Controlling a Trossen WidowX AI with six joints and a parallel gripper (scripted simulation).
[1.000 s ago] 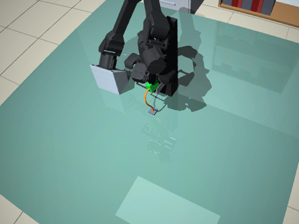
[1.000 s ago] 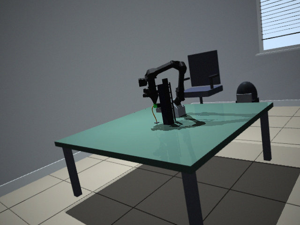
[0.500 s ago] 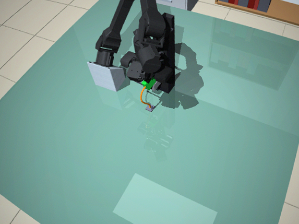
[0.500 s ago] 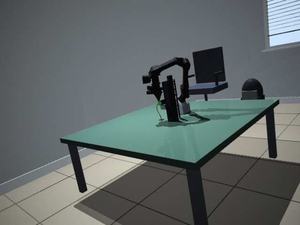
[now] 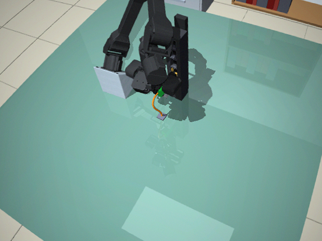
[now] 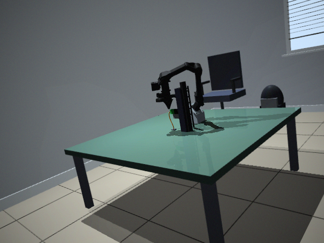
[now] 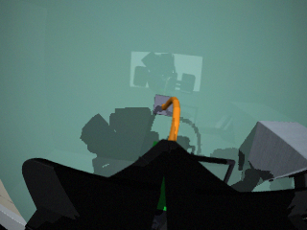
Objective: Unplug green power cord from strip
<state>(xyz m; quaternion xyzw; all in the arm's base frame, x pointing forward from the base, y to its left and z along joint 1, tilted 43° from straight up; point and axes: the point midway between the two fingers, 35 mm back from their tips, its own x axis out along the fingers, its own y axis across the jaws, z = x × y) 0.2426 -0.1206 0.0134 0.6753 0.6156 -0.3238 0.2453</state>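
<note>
The green plug sits just above the middle of the top view, tucked against the lower end of the tall dark power strip, which stands upright on the green counter. In the exterior view the plug shows as a small green block touching the left face of the strip, partway up from the counter. Whether its prongs are seated in a socket cannot be told.

An orange cord curves down and to the right from the plug to a small grey square lying flat on the counter, just below the plug in the frame.

The gripper points downward, its tip just above and slightly left of the plug in the exterior view. It is clenched fully, fingers pressed together with nothing between them. In the wrist view the dark gripper fills the lower half of the frame, meeting in a peak at the centre. Only a thin sliver of green plug shows along the seam below that peak. The orange cord rises beyond the peak to the grey square.

The arm's pale base block stands to the left of the plug in the top view. A lighter rectangle marks the counter near the bottom centre, well apart from everything else.
</note>
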